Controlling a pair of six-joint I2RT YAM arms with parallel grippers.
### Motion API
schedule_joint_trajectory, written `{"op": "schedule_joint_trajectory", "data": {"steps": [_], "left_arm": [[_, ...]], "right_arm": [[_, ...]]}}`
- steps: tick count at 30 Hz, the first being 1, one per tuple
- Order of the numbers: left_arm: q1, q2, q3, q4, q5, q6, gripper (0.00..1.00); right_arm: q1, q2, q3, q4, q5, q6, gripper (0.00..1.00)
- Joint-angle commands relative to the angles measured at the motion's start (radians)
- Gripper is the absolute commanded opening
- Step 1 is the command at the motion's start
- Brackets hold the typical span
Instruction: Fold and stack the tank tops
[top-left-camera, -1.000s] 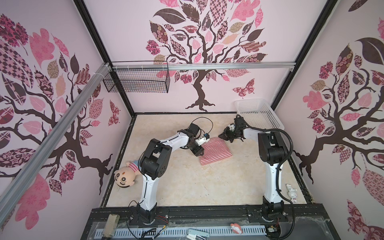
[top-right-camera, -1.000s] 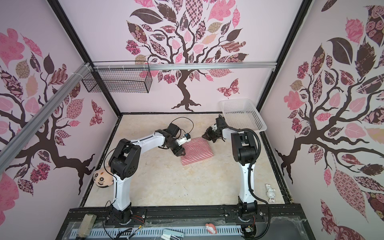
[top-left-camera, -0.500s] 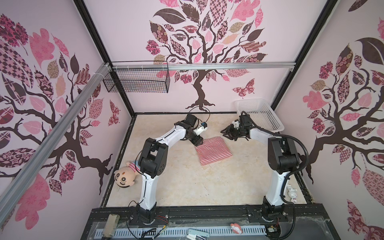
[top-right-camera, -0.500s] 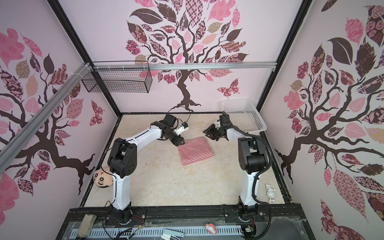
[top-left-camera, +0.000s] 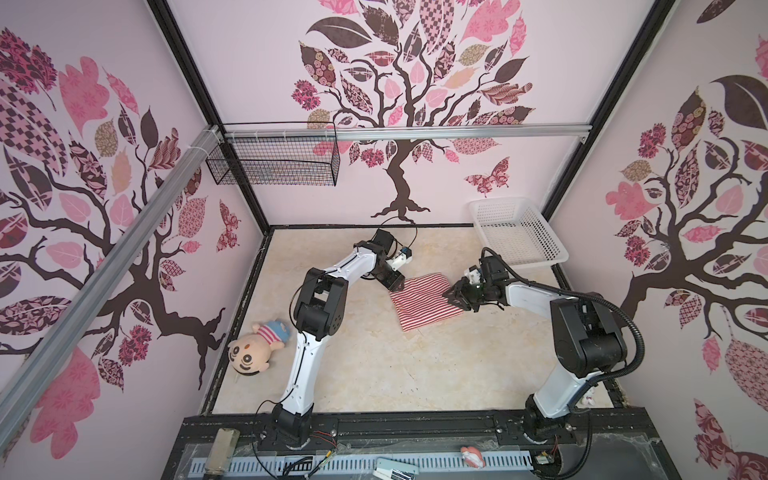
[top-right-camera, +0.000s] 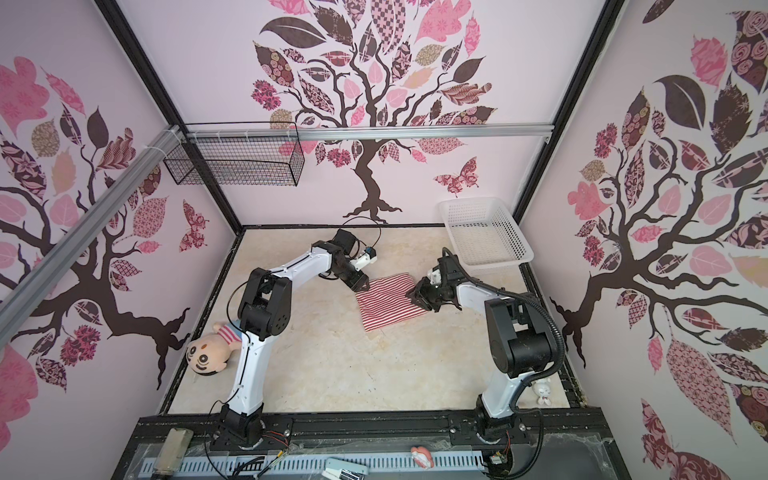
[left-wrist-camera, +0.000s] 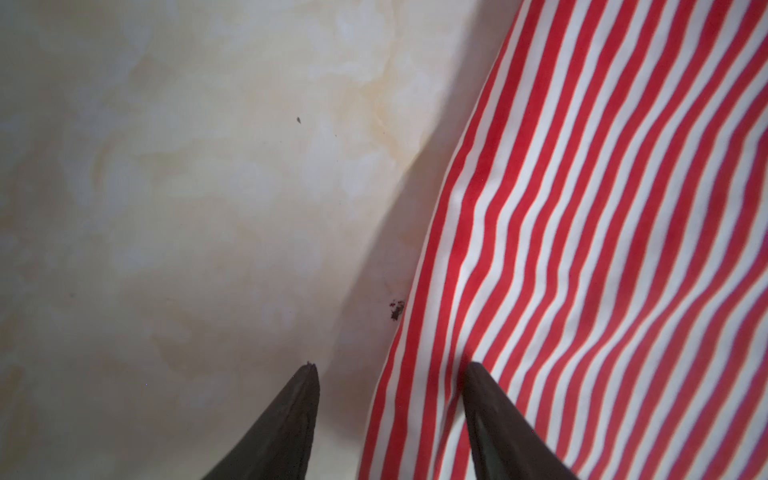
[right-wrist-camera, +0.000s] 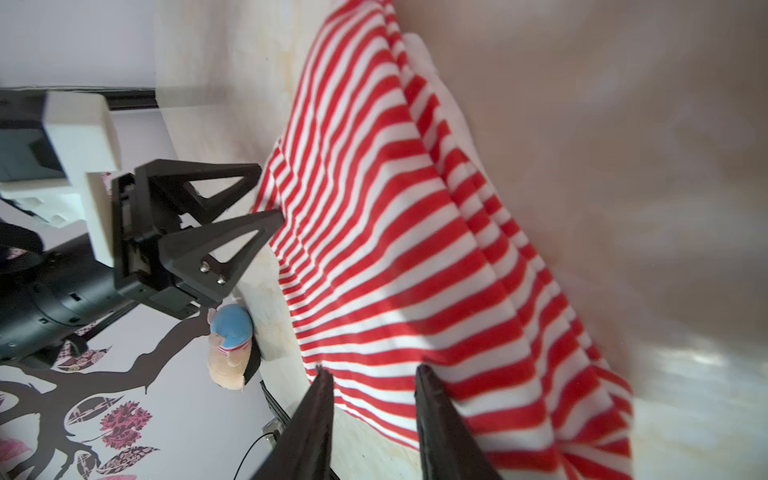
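Folded tank top (top-left-camera: 424, 300) at frame centre, flat on table (top-left-camera: 365, 365). Left gripper (top-left-camera: 397, 286) agape, empty; right gripper (top-left-camera: 455, 296) parted, seemingly empty. Square edges before stacking.

White arm links, blk joints, blk triangular tool (right-wrist-camera: 266, 203) fingers w/ screws.

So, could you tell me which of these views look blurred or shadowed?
Right wrist view: the table is smeared, the tank top soft. Left wrist view: the tank top casts a shadow along its edge. Both top views: sharp, walls straight-edged.
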Motion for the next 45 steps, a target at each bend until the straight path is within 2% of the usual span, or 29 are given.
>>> {"op": "schedule_joint_trajectory", "data": {"steps": [1,10,14,18,22,26,31,40,45], "left_arm": [[0.000,0.021,0.040,-0.006,-0.036,-0.007,0.59],[0.001,0.024,0.081,-0.043,-0.056,-0.012,0.59],[-0.005,-0.108,-0.036,-0.005,-0.042,-0.026,0.59],[-0.047,-0.295,-0.210,0.125,-0.108,-0.035,0.61],[-0.104,-0.388,-0.281,0.129,-0.100,-0.024,0.61],[-0.164,-0.374,-0.316,0.091,-0.037,-0.010,0.61],[-0.185,-0.333,-0.348,0.060,0.057,-0.021,0.61],[-0.186,-0.299,-0.406,0.071,0.100,-0.047,0.61],[-0.186,-0.254,-0.398,0.027,0.072,-0.054,0.61]], "right_arm": [[-0.003,-0.035,-0.039,-0.007,0.010,-0.030,0.36],[-0.003,-0.007,-0.173,0.084,0.006,-0.026,0.36],[-0.003,-0.050,-0.176,0.105,-0.029,-0.020,0.36],[-0.003,-0.121,-0.125,0.058,-0.042,-0.021,0.37],[-0.003,-0.157,-0.078,0.038,-0.040,-0.016,0.39],[-0.003,-0.082,-0.002,0.045,-0.040,-0.027,0.39],[-0.003,0.039,0.079,0.124,-0.081,0.012,0.39],[-0.010,0.189,0.173,0.152,-0.078,0.003,0.39],[-0.034,0.229,0.167,0.155,-0.069,-0.015,0.39]]}}
